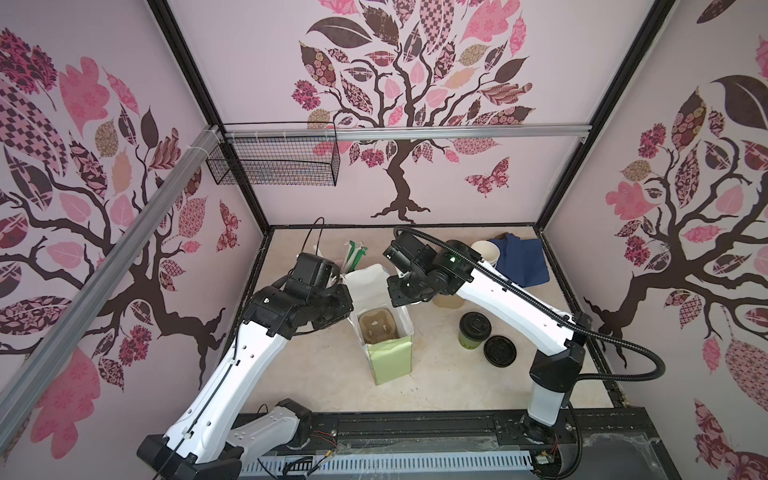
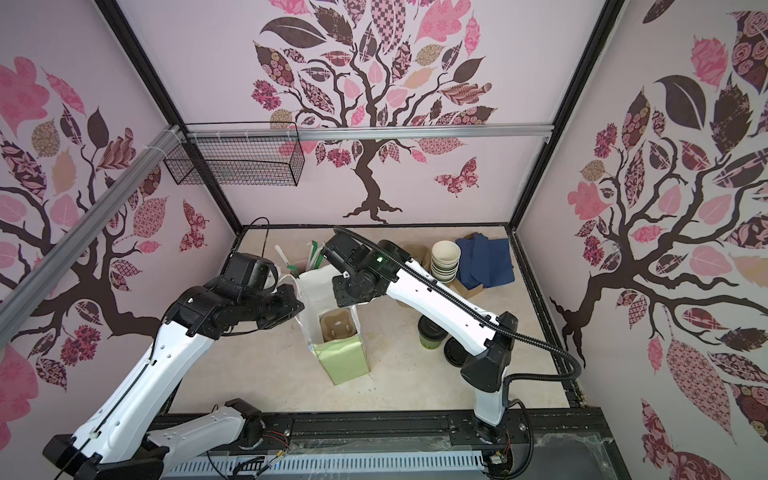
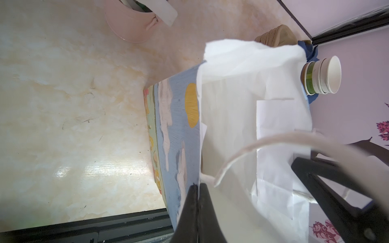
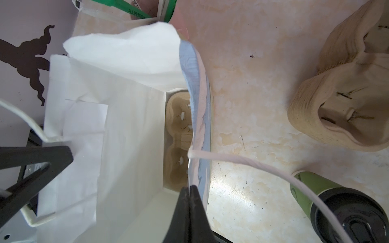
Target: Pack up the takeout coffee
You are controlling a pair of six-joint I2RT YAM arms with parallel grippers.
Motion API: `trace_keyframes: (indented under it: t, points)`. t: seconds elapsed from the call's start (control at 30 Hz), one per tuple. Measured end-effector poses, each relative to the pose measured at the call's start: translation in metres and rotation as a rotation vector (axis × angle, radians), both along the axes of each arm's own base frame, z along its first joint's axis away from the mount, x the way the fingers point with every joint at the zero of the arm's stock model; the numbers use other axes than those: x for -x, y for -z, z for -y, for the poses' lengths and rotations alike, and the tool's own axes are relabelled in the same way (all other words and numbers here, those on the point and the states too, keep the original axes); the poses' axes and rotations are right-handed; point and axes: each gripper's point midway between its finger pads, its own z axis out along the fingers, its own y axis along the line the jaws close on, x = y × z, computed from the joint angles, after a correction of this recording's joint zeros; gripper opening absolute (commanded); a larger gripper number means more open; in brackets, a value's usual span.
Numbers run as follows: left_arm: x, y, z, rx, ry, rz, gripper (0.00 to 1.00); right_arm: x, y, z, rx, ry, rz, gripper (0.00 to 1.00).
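I am watching the paper bag (image 1: 392, 359) standing upright and open on the surface (image 1: 449, 382), between my two arms. In the left wrist view the left jaws are pressing fully together on the rim of one printed blue wall of the bag, pinching the paper between them. In the right wrist view the right jaws are clamping tight in the same way on the rim of the opposite wall. A cord handle (image 4: 252, 166) is looping out from that wall. A brown pulp cup carrier (image 1: 376, 326) is sitting on the bottom inside the bag.

The takeout coffee (image 1: 474, 330) is standing upright on the surface to the right of the bag, outside it and apart from it, with its black lid on. Neither pair of jaws is touching it. A loose black lid (image 1: 500, 351) is lying just beside the coffee. Farther back, a stack of lidless cups (image 2: 445, 259) is sitting next to a navy cloth (image 2: 484, 259).
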Motion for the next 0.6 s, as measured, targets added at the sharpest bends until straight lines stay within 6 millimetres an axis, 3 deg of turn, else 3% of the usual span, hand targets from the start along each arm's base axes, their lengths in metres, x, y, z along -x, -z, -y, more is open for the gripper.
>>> trace_keyframes:
  t: [0.17,0.3,0.4,0.6]
  points:
    - [-0.004,-0.012,0.010,0.046,0.037,0.075,0.00,-0.002,-0.001,0.001,-0.022,0.017,0.032,0.00]
    - [0.001,-0.026,0.029,0.094,0.119,0.184,0.00,0.001,-0.006,0.018,-0.042,0.048,0.085,0.00]
    - [0.003,-0.039,0.046,0.126,0.188,0.275,0.00,0.005,-0.020,0.033,-0.074,0.075,0.140,0.00]
    - [-0.009,-0.052,0.057,0.146,0.228,0.392,0.00,0.007,-0.053,0.052,-0.161,0.129,0.251,0.00]
